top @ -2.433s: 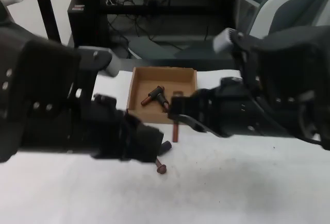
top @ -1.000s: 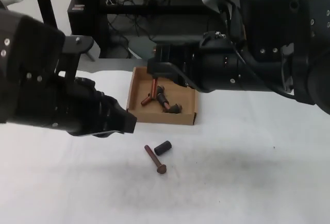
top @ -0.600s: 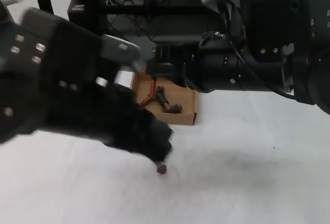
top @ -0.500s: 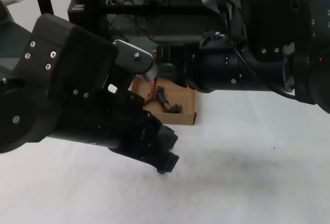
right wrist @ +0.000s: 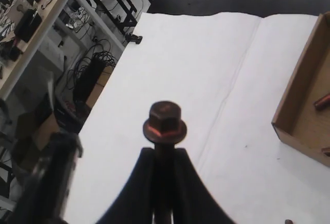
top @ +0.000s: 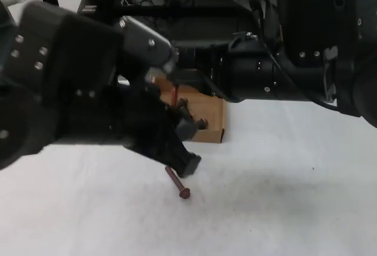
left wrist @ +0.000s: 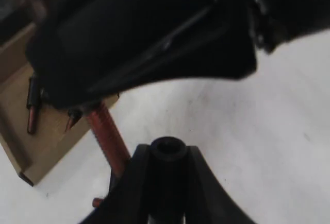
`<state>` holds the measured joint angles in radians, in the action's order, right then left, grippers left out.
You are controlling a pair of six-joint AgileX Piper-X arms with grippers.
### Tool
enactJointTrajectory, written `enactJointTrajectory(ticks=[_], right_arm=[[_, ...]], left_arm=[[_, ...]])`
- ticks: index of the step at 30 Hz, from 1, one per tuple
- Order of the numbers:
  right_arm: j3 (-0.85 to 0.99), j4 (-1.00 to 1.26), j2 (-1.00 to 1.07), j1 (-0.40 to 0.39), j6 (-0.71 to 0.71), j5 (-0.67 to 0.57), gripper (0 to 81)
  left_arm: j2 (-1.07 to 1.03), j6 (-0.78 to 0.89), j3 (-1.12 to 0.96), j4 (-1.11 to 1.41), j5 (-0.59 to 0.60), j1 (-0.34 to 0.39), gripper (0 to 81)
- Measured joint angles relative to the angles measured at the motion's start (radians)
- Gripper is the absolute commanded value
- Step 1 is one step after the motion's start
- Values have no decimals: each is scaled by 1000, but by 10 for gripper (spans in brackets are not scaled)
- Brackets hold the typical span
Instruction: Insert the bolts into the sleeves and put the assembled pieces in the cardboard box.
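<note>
The black sleeve (left wrist: 167,149) sits clamped between the two fingers of the left pincer (top: 189,163), its open bore facing the wrist camera. The pincer is closed down to the sleeve's width, high over the middle of the white surface (top: 277,209); the sleeve is lifted clear of the surface. Just near of that pincer, a loose copper-coloured bolt (top: 177,182) lies flat on the surface, its head at the near end.

A second bolt (right wrist: 165,121) is held by the right pincer (right wrist: 164,154), whose fingers are pinched on the shank just under the flanged hex head. In the high view this bolt (top: 175,96) hangs upright at the far left part of the cardboard box (top: 213,115), with the right arm stretching in from the right above it.

The box stands open on the surface, far of the left pincer and partly covered by the left arm. Inside it lie dark and copper-coloured pieces (top: 189,113), too hidden to count.
</note>
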<state>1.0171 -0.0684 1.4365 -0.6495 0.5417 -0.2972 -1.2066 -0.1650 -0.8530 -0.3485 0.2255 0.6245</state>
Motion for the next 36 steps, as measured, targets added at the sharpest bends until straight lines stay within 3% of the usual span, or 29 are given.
enactJointTrajectory(ticks=[9,36], right_arm=[[0,0,0,0,-1,3,6],[0,0,0,0,43,67,6]], left_arm=[[60,0,4,15,66,-65,17],[60,-15,73,83,165,-126,17]])
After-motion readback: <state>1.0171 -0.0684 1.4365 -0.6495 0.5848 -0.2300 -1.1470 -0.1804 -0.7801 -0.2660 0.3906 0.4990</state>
